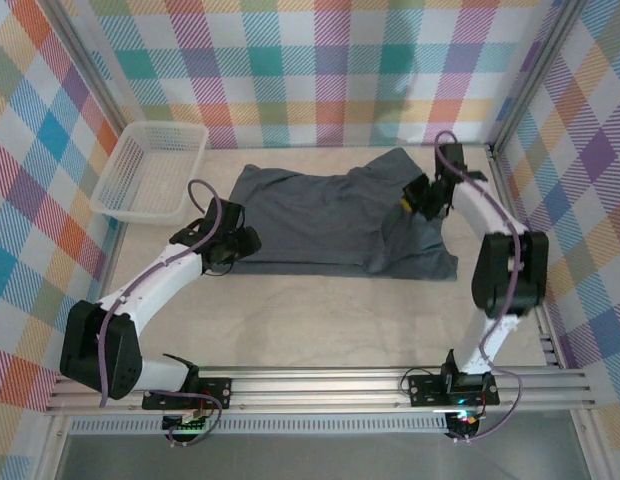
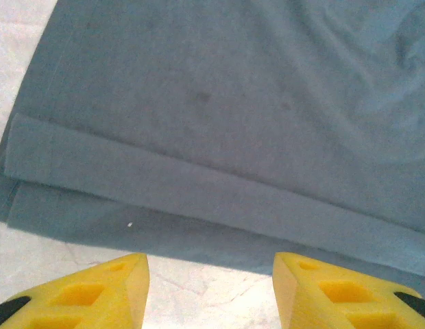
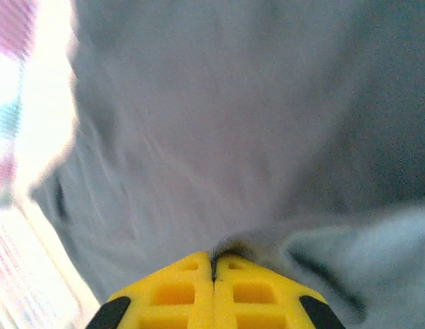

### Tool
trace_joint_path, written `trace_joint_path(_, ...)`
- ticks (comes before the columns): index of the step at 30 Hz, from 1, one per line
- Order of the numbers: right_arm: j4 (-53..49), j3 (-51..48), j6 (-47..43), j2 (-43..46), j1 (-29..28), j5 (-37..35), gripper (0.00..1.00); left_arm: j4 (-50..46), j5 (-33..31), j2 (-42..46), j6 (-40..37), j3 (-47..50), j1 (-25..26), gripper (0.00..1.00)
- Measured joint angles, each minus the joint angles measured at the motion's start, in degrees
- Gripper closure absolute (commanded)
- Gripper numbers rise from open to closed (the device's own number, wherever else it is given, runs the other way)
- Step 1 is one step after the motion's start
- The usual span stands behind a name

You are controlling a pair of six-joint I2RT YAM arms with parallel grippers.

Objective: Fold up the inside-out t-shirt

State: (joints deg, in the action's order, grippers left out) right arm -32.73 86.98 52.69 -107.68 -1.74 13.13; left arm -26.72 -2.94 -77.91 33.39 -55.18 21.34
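The inside-out t-shirt (image 1: 320, 225) lies spread on the table, dark slate-grey, partly folded, with a layered near edge (image 2: 199, 199). My left gripper (image 1: 245, 243) hovers at the shirt's near left edge. Its yellow fingers (image 2: 116, 281) are open, with bare tabletop between them, and the gripper (image 2: 209, 267) stops just short of the hem. My right gripper (image 1: 410, 197) is at the shirt's right side. In the right wrist view this gripper (image 3: 214, 259) is shut, with a pinch of the grey fabric (image 3: 219, 123) bunched between its pads.
A white mesh basket (image 1: 142, 214) stands at the back left of the table. Checked walls and aluminium posts close in the back and both sides. Beige tabletop (image 1: 320, 320) lies between the shirt and the arms' bases.
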Motion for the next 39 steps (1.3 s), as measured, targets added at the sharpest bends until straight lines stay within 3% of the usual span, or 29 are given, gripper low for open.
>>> trace_joint_path(2,-0.72,9.84,-1.66,-7.80,2.51,-0.31,0.59,-0.11,-0.59,-0.37,-0.02,-1.46,0.02,0.49)
trace_joint_path(6,-4.79,18.08,-8.63,-15.41,6.29,1.70,0.59,-0.55,-1.49,-0.70,-0.13,-2.69,0.00,0.51)
trace_joint_path(8,-4.70,12.22,-10.67,-13.31,7.04,2.38,0.65,-1.29,-2.36,-1.92,-0.31,-2.95,0.00,0.63)
trace_joint_path(11,-2.86,-5.66,-11.61,-4.42,6.56,1.55,0.84,-3.02,-3.23,-6.51,0.02,-4.42,-0.94,0.98)
trace_joint_path(12,-3.13,-10.95,-11.72,-1.27,6.51,0.76,0.91,-3.34,-3.34,-8.81,0.13,-5.27,-1.49,1.00)
trace_joint_path(15,-3.45,-19.63,-12.35,4.68,5.99,-1.97,1.00,-3.08,-3.06,-16.44,0.15,-8.44,-4.59,1.00)
trace_joint_path(21,-2.80,-21.86,-13.86,2.93,6.23,-6.34,1.00,-1.33,-0.31,-32.09,-0.24,-16.61,-10.16,1.00)
trace_joint_path(25,-2.16,-22.12,-14.25,2.32,6.45,-6.08,1.00,1.01,2.51,-33.22,-0.09,-16.90,-10.71,1.00)
trace_joint_path(32,0.87,-27.45,-14.64,6.12,6.56,-5.66,1.00,9.70,5.99,-24.50,1.68,-3.19,-10.71,1.00)
trace_joint_path(39,0.68,-44.50,-11.63,21.24,6.54,-3.26,0.98,1.64,6.78,-1.16,4.87,18.62,-9.22,1.00)
